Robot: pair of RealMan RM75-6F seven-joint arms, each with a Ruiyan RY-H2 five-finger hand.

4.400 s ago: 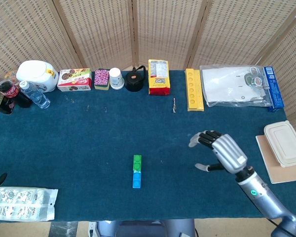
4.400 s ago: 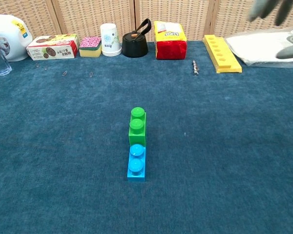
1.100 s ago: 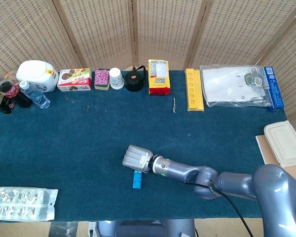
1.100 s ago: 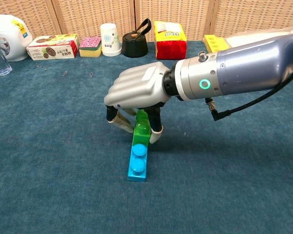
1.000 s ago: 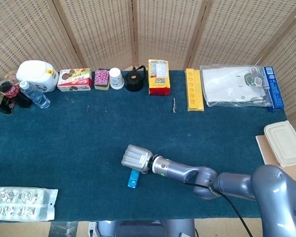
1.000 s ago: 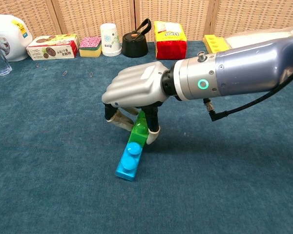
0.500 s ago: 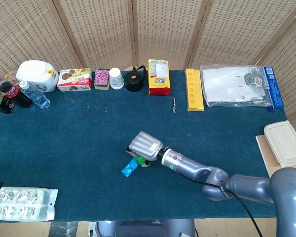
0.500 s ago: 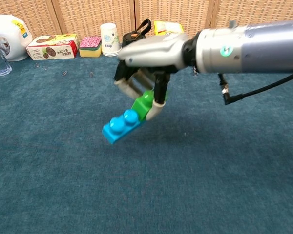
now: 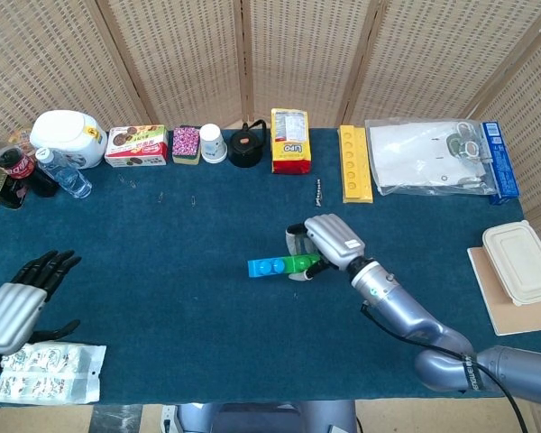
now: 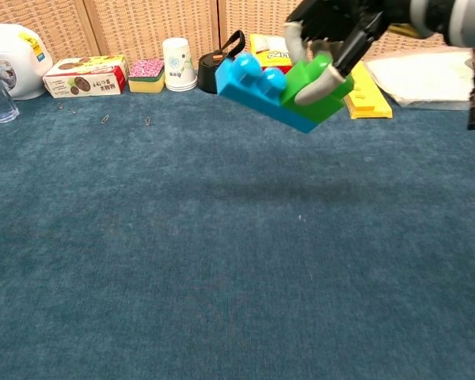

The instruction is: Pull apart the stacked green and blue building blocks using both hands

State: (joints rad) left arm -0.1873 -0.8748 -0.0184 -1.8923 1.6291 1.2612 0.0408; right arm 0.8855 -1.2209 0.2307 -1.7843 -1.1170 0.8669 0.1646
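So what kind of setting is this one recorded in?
Most likely a staged data-collection tabletop rather than a home or shop: a table under dark blue cloth, woven wicker folding screens closing off the back, and unrelated props lined along the far edge, such as the yellow snack bag and black kettle.

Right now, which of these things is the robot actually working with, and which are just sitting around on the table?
Part of the job:
green block, gripped by the right hand
blue block, joined to it, held above the table
left hand, open, off to the side

Just lying about:
yellow packet
black kettle
paper cup
yellow tray
lidded container
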